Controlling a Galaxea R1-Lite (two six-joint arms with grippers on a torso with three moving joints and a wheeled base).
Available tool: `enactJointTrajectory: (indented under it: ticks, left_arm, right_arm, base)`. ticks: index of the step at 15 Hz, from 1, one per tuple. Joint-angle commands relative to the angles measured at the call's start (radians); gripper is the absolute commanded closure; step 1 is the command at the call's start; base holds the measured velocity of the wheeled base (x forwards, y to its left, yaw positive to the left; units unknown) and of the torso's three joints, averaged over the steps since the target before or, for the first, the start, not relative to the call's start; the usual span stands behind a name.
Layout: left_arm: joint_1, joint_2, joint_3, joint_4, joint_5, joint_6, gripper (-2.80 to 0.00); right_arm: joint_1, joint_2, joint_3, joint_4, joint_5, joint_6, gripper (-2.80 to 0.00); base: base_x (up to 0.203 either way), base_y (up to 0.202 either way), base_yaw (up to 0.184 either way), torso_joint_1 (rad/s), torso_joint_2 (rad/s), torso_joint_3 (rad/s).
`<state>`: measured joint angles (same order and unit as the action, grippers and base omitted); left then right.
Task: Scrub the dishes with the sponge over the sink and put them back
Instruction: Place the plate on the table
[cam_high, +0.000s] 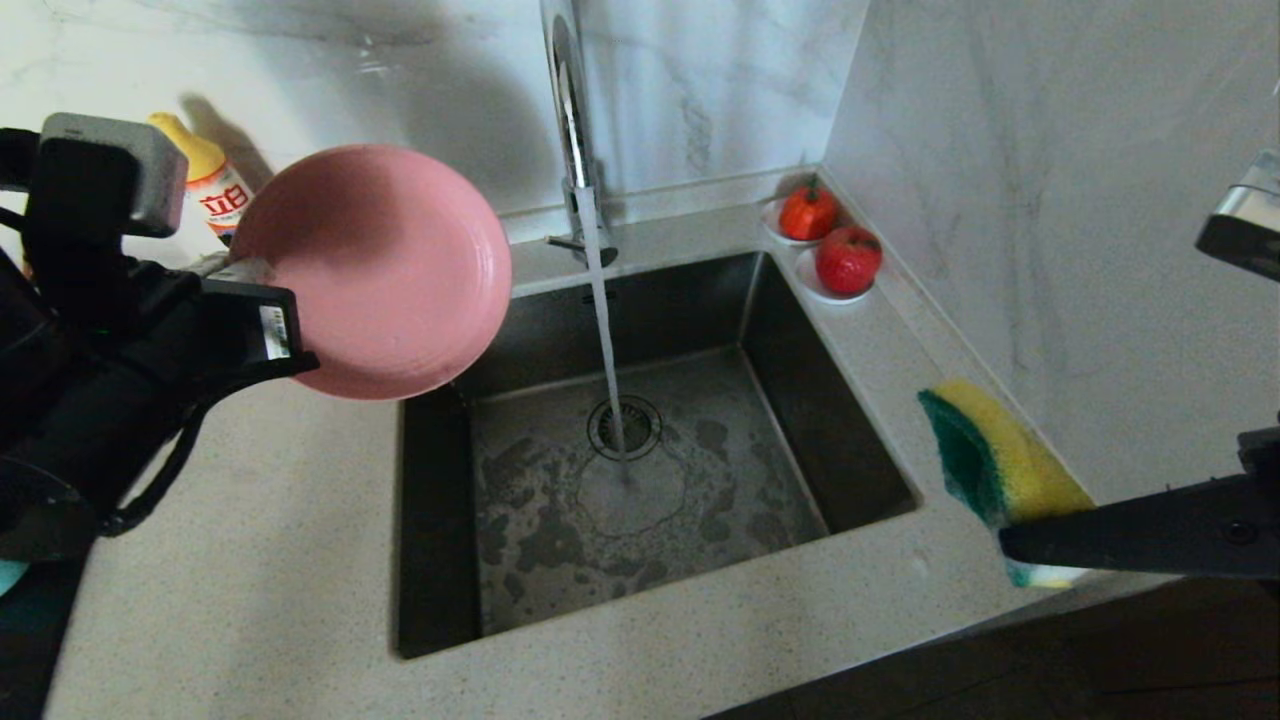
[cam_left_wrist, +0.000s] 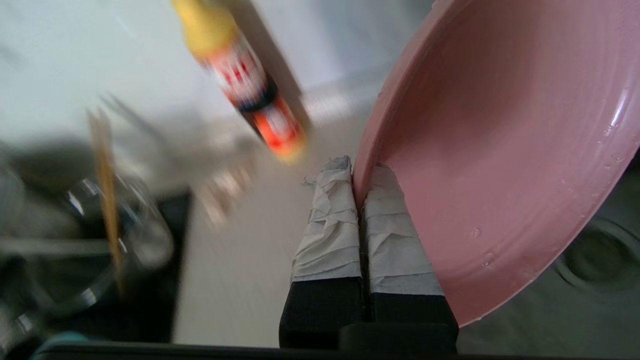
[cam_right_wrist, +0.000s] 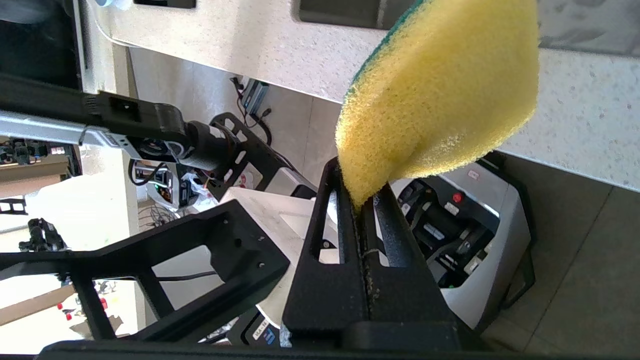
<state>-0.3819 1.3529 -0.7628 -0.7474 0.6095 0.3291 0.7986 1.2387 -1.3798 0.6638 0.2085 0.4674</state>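
Observation:
My left gripper (cam_high: 240, 270) is shut on the rim of the pink plate (cam_high: 375, 270), held tilted in the air over the sink's left edge. In the left wrist view its tape-wrapped fingers (cam_left_wrist: 327, 220) pinch the plate (cam_left_wrist: 500, 150), which carries water drops. The right gripper (cam_high: 1010, 540) hovers over the counter at the sink's near right corner, shut on the yellow and green sponge (cam_high: 995, 465); the right wrist view shows the sponge (cam_right_wrist: 440, 95) squeezed between the black fingers. Blurred chopsticks (cam_left_wrist: 107, 200) stand in a glass jug. Water runs from the tap (cam_high: 575, 130) into the steel sink (cam_high: 640, 450).
A yellow-capped detergent bottle (cam_high: 205, 185) stands against the back wall behind the plate. Two white saucers with red fruit (cam_high: 830, 245) sit at the sink's far right corner. A marble wall rises along the right side of the counter (cam_high: 250, 560).

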Motion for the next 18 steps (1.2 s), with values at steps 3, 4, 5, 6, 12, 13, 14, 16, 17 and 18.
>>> enactJointTrajectory:
  ticks: [3,4,5,6,12,13,14,16,17,18]
  left_arm:
    - [0.094,-0.123,-0.31,0.952,-0.12,-0.369,0.0]
    - [0.18,-0.124,-0.336,1.042,-0.19,-0.42,0.0]
    - [0.282,-0.118,-0.349,1.107,-0.271,-0.459,0.0]
    - [0.38,-0.102,-0.352,1.151,-0.356,-0.487,0.0]
    - [0.751,0.019,-0.305,1.153,-0.675,-0.586,0.0]
    - [0.782,0.037,-0.282,1.126,-0.715,-0.588,0.0]
    - [0.811,0.065,-0.265,1.094,-0.735,-0.588,0.0]
    - [0.86,0.143,-0.239,1.021,-0.747,-0.587,0.0]
    - [0.887,0.189,-0.23,0.979,-0.756,-0.585,0.0]
    - [0.921,0.231,-0.221,0.934,-0.778,-0.583,0.0]
  right_arm:
    - [-0.022,0.001,0.042,-0.014,0.005,0.003,0.0]
    - [-0.022,-0.002,0.055,-0.04,0.005,0.003,0.0]
    - [-0.022,-0.002,0.062,-0.059,0.005,0.003,0.0]
    - [-0.022,-0.001,0.064,-0.067,0.005,0.002,0.0]
    - [-0.035,0.015,0.073,-0.07,0.005,-0.003,0.0]
    - [-0.035,0.016,0.073,-0.07,0.005,-0.003,0.0]
    - [-0.035,0.018,0.074,-0.07,0.005,-0.003,0.0]
    - [-0.035,0.025,0.073,-0.07,0.005,-0.003,0.0]
    - [-0.035,0.028,0.071,-0.07,0.005,-0.003,0.0]
    - [-0.035,0.028,0.071,-0.07,0.005,-0.003,0.0]
  base:
    - [0.0,0.0,0.0,0.0,0.0,0.0]
    - [0.0,0.0,0.0,0.0,0.0,0.0]
    - [0.0,0.0,0.0,0.0,0.0,0.0]
    - [0.0,0.0,0.0,0.0,0.0,0.0]
    - [0.0,0.0,0.0,0.0,0.0,0.0]
    - [0.0,0.0,0.0,0.0,0.0,0.0]
    - [0.0,0.0,0.0,0.0,0.0,0.0]
    - [0.0,0.0,0.0,0.0,0.0,0.0]
    - [0.0,0.0,0.0,0.0,0.0,0.0]
    - [0.0,0.0,0.0,0.0,0.0,0.0]
